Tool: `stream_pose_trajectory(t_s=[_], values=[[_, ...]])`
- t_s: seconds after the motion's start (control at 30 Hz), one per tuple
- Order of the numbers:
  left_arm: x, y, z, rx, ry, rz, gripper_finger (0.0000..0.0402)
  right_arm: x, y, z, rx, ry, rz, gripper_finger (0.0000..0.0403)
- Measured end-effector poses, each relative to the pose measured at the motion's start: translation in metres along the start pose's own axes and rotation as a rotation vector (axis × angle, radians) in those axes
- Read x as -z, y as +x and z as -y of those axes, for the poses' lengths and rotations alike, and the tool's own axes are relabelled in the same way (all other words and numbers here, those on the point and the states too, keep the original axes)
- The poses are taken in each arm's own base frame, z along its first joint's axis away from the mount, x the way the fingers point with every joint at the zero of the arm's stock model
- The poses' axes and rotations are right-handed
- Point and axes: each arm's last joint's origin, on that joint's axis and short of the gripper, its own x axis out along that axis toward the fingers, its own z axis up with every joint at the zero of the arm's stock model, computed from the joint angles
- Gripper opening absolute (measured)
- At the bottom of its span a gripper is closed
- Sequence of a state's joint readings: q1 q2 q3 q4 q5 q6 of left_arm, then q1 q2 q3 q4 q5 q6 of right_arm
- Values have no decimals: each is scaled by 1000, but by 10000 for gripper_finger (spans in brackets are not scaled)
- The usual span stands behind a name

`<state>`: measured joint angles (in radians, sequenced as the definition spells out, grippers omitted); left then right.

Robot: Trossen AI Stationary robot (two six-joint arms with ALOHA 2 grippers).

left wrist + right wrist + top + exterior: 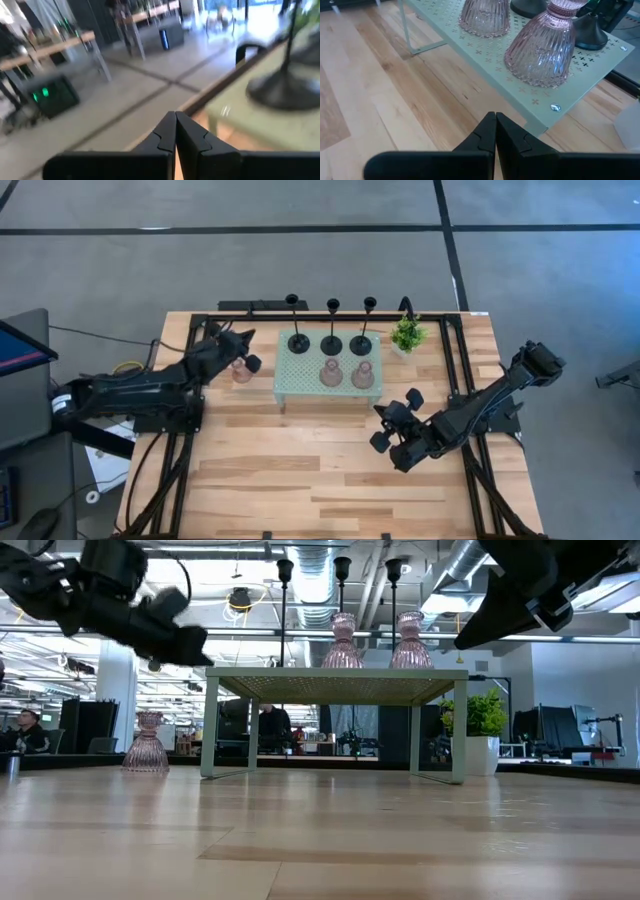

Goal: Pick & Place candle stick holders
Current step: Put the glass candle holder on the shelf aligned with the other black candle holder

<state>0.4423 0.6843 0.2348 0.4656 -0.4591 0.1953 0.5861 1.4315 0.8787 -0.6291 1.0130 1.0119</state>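
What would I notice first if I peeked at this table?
Probably the pale green tray in the middle of the table, with three tall black candle holders in its back row and two pink glass holders in front of them. A third pink glass holder stands alone on the wood just left of the tray, with the left end effector, shut, above it. A small green plant sits at the tray's right.

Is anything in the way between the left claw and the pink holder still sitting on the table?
Nothing visible. The shut left gripper hangs just above the lone pink holder, which stands on the bare table beside the green tray, apart from it.
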Motion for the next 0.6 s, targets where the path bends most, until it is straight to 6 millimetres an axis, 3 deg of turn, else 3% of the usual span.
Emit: stream_pose_trajectory(t_s=[0.23, 0.6], values=[[33, 21, -25, -43, -38, -232, 5, 0, 0, 0, -10, 0, -17, 0], [59, 29, -47, 96, -270, -389, 5, 1, 0, 0, -8, -6, -20, 0]])
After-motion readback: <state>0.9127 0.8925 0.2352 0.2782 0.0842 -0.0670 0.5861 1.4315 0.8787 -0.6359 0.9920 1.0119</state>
